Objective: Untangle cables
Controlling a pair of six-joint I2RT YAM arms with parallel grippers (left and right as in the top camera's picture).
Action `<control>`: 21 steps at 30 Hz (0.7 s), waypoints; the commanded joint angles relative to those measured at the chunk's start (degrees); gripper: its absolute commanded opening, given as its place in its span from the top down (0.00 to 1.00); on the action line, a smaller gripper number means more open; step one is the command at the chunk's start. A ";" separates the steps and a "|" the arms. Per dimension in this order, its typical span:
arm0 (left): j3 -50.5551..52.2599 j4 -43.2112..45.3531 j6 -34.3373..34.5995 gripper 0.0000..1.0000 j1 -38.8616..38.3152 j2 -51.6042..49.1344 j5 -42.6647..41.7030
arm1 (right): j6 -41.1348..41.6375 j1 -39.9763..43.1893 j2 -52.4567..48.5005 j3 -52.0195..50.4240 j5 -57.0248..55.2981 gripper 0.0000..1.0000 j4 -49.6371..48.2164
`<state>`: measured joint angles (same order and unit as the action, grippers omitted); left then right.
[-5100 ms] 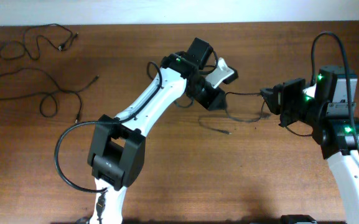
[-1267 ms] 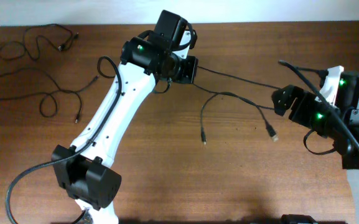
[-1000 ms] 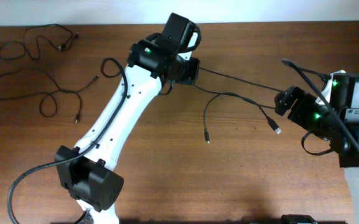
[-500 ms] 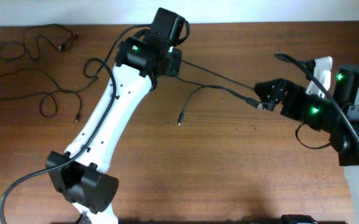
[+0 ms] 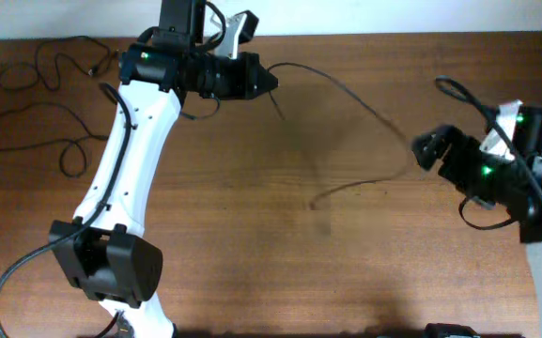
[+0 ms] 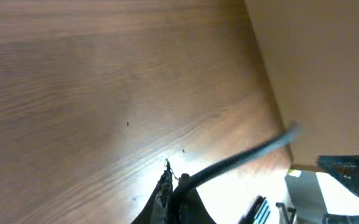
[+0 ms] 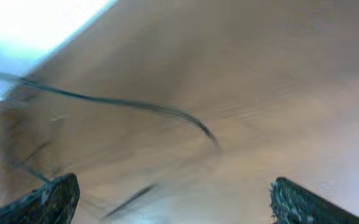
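Observation:
My left gripper (image 5: 269, 81) is raised over the table's back edge, shut on a thin black cable (image 5: 327, 77). This cable arcs from it to the right, and a short end hangs below it. In the left wrist view the closed fingertips (image 6: 168, 186) pinch that cable (image 6: 241, 158), which runs off to the right. A blurred strand (image 5: 350, 188) lies or swings over the middle of the table. My right gripper (image 5: 421, 148) is at the right, open. In its wrist view the gripper (image 7: 176, 205) holds nothing, and a blurred cable (image 7: 135, 106) crosses ahead of it.
Two more separate cables lie at the far left of the wooden table: a small looped one (image 5: 54, 58) at the back corner and a longer one (image 5: 36, 113) in front of it. The right arm's own thick cable (image 5: 463, 94) loops above its wrist.
My left gripper has swung left and toward the back edge, pulling the cable along. The cable's far part now trails loose and blurred, and the right gripper has drawn back to the right and opened.

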<state>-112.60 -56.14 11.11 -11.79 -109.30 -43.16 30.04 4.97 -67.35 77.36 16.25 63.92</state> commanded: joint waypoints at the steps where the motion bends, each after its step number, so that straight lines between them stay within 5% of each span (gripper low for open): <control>1: 0.26 -0.26 -0.52 1.00 0.24 -0.61 1.11 | -2.08 0.28 -1.42 0.33 2.38 0.02 -0.94; 3: 0.26 -0.07 -0.52 1.00 0.24 -0.61 1.22 | -10.69 0.28 -1.38 0.35 14.75 0.02 -5.86; 7: 0.26 -0.09 -3.93 1.00 -1.51 -0.61 -0.90 | -7.06 0.28 -1.92 0.33 7.06 0.02 -5.77; 9: 0.26 -0.04 -17.27 1.00 -4.44 -0.61 -13.38 | -7.08 0.28 -3.56 0.33 9.75 0.02 -4.92; 12: 0.26 9.99 -19.74 1.00 -5.35 -0.61 -44.89 | -7.13 0.28 -6.16 0.33 13.81 0.02 -4.44; 15: -0.39 26.16 -0.24 1.00 -4.94 -0.50 -46.47 | -7.34 0.17 -10.05 0.33 18.53 0.02 -3.61; 21: -0.39 26.97 1.75 1.00 -5.09 -0.50 -42.86 | -13.66 0.17 -12.48 0.33 27.23 0.02 -3.19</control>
<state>-112.40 -29.23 10.59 -16.95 -109.30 -86.67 21.52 5.21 -79.57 77.38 36.84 60.45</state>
